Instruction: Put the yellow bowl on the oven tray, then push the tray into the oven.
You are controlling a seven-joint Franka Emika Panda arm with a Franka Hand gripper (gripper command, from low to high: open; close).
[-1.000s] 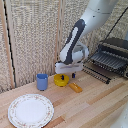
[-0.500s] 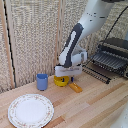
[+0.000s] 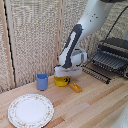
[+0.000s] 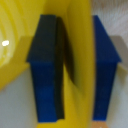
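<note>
**Ana:** Yellow dish (image 3: 61, 81) sits on the wooden tabletop (image 3: 95, 102), just beside the blue cup (image 3: 42, 81) on the exterior view's left, with the flat orange-yellow piece (image 3: 75, 87) touching or nearly touching it on the other side.

**Ben:** And the grabber (image 3: 67, 76)?

**Ana:** Right down on top of the dish. In the wrist view the dish's yellow wall (image 4: 80, 60) stands between the two blue fingers (image 4: 45, 70), one inside the bowl and one outside (everything very close and blurred).

**Ben:** Clamped on it?

**Ana:** The fingers straddle the rim closely; the dark pad of one still stands a little off the wall, so I'd say they are closing on the dish but not gripping it yet.

**Ben:** Where's the baking sheet?

**Ana:** The baking sheet (image 3: 102, 64) juts out of the oven (image 3: 116, 50) toward the exterior view's front left, well apart from the dish. A white patterned plate (image 3: 30, 110) lies near the front of the tabletop.
</note>
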